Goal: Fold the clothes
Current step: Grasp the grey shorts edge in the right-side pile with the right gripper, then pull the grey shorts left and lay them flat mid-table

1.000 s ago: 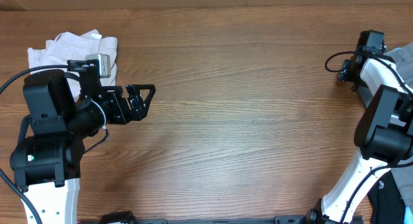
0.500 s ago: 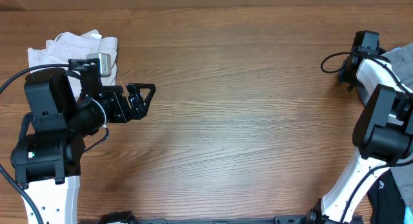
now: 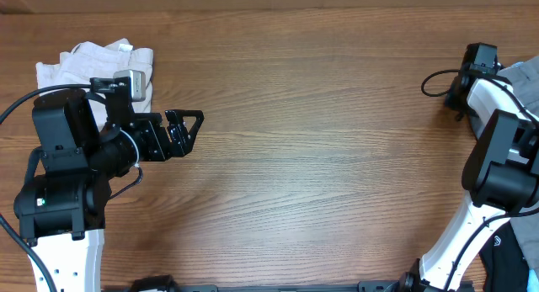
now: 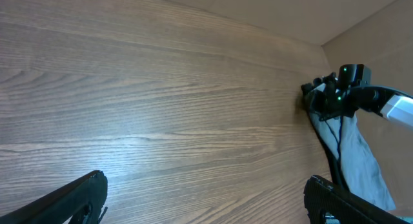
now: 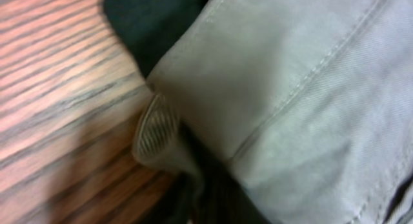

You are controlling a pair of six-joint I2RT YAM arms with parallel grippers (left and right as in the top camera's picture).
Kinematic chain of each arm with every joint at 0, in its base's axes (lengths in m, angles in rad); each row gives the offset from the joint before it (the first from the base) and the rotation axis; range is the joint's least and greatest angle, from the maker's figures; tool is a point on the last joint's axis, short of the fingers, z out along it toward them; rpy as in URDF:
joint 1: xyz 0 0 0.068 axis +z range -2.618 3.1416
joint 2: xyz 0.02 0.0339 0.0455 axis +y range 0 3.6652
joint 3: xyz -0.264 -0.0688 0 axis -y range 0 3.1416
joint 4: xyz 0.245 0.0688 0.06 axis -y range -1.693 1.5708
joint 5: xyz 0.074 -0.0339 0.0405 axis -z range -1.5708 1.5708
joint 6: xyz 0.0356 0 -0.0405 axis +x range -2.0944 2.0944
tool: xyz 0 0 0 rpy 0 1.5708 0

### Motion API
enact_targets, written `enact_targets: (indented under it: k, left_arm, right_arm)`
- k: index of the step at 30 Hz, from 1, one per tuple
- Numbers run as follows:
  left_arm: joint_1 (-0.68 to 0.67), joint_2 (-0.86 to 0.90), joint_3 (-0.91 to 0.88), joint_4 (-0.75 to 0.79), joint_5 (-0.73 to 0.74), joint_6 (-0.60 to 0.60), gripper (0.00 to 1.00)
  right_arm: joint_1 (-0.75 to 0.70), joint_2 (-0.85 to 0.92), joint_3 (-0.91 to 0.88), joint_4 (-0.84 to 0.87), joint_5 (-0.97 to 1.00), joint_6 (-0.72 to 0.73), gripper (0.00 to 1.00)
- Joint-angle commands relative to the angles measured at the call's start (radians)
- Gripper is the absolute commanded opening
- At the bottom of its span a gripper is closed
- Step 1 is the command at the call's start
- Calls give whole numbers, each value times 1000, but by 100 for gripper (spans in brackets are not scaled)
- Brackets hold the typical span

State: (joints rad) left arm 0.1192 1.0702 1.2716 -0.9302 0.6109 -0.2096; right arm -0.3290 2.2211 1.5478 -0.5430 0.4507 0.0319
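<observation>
Presently, my left fingers (image 3: 192, 132) stand spread as wide as they go and grip nothing; they hang over bare wood on the left half of the desk (image 3: 337, 166), tips pointing toward its middle. From the left wrist view, both tips sit at the lower corners with only wood grain between them. Just behind my left arm, at the far left corner of the desk, lies a crumpled cream-white garment (image 3: 84, 61), apart from my fingers and untouched. My right fingers (image 4: 313, 98) are at the far right edge of the desk, and there they are drawn in close on a fold of the grey shorts (image 5: 290, 121). The right wrist view is very near and somewhat blurred: a ribbed, turned-up fold of the grey fabric sits at one dark fingertip, a stitched seam runs across the cloth above it, and the opposite finger is hidden under the material. From overhead only a strip of the grey shorts shows, at the right border beside my right arm. From the left wrist view the cloth lies in a loose length on the desk, stretching away from my right fingers. A dark cloth (image 5: 151, 17) shows behind the grey fabric at the top of the right wrist view; I cannot tell what it is.
</observation>
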Motion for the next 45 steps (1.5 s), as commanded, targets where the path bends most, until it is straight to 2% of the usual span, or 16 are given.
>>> enact_targets:
  k: [1,6,13,21,27,39,42,45]
  left_arm:
    - [2,3,24,-2,22,5,100]
    - [2,3,24,-2,23,4,100]
    - [2,3,24,-2,23,4,100]
    - [2,3,24,0,23,4,100]
    - [2,3,24,0,63,4,100]
    - [7,1,35,29,15,5,100]
    - [7,1,40,29,3,14,100]
    - [6,1,40,22,-3,42,100]
  right_arm:
    - [-29,36,-16,-28,-47,29,6]
    - [-19,-7,46,-113,-86,52,4]
    - [16,-197,175,-219,-93,50,4]
    - [113,-361,219,-294,-248,39,4]
    - [285,-390,219,-343,-358,40,4]
    - [712,-389,219,-423,-472,40,4]
    - [801,-389,219,-451,-471,33,11]
    - [879,-389,219,-486,-467,-38,25]
